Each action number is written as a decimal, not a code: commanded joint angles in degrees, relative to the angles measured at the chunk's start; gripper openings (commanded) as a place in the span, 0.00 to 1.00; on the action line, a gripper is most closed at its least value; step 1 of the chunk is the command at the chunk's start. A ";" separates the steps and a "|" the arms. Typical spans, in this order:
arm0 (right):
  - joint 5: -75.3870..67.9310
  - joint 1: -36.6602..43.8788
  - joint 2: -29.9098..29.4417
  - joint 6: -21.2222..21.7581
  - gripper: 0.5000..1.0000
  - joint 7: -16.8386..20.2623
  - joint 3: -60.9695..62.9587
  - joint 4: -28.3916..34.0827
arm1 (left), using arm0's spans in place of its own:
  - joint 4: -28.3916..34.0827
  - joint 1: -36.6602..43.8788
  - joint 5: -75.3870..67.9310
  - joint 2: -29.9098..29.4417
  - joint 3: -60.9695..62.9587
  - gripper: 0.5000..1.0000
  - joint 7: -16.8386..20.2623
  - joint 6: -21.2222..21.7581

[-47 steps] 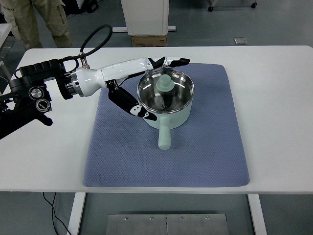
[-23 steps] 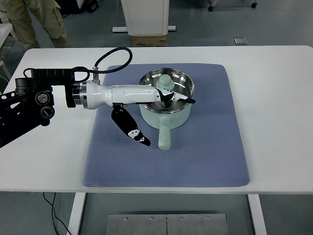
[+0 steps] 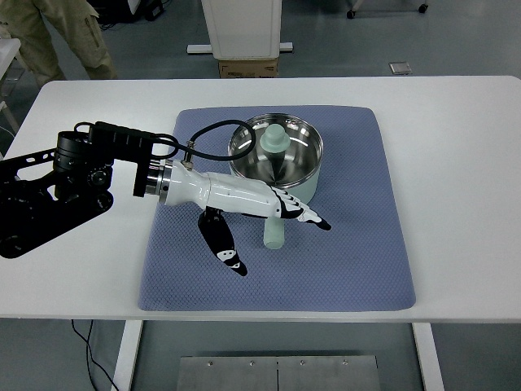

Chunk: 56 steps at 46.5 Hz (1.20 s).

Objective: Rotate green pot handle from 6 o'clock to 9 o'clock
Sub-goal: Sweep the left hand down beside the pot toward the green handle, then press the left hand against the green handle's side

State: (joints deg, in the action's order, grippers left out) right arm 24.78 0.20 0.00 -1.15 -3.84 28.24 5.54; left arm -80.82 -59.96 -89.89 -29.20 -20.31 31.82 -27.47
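Top view: left hand [image 3: 273,213] lies flat across the pale green stub handle [image 3: 274,235], fingers extended, thumb splayed toward the camera, nothing gripped. Handle points at 6 o'clock; task not yet done. Behind it, the light green pot with glass lid and green knob [image 3: 275,155] sits mid-rear on the blue quilted mat [image 3: 358,252]. Risk, as I see it: with no fingers wrapped, a sideways push slips off the handle or slides the whole pot instead of turning it.

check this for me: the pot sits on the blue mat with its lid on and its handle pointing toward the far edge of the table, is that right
Not quite. The top view shows the pot on the blue mat with its lid on, but its handle points toward the near edge of the table, at six o'clock, under the fingers of the left hand.
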 commanded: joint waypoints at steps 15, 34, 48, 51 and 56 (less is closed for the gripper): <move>0.00 -0.02 0.00 0.01 1.00 -0.02 -0.03 0.00 | 0.31 -0.86 -6.61 1.52 2.47 1.00 -0.01 -1.62; 0.00 -0.02 0.00 0.01 1.00 -0.02 -0.03 0.00 | 0.66 -0.95 -10.13 1.60 3.17 1.00 -0.01 -2.15; 0.00 -0.02 0.00 0.01 1.00 -0.02 -0.03 0.00 | 1.19 -0.95 -11.71 1.60 3.70 1.00 -0.01 -2.15; 0.00 -0.02 0.00 0.01 1.00 -0.02 -0.03 0.00 | 1.19 -1.04 -12.59 1.60 3.70 1.00 -0.01 -2.15; 0.00 -0.02 0.00 0.01 1.00 -0.02 -0.03 0.00 | 1.11 -1.39 -14.08 1.52 3.96 1.00 -0.01 -2.24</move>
State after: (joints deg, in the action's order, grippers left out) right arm 24.78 0.20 0.00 -1.13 -3.86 28.23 5.54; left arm -79.63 -61.14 -103.22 -27.62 -16.47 31.82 -29.63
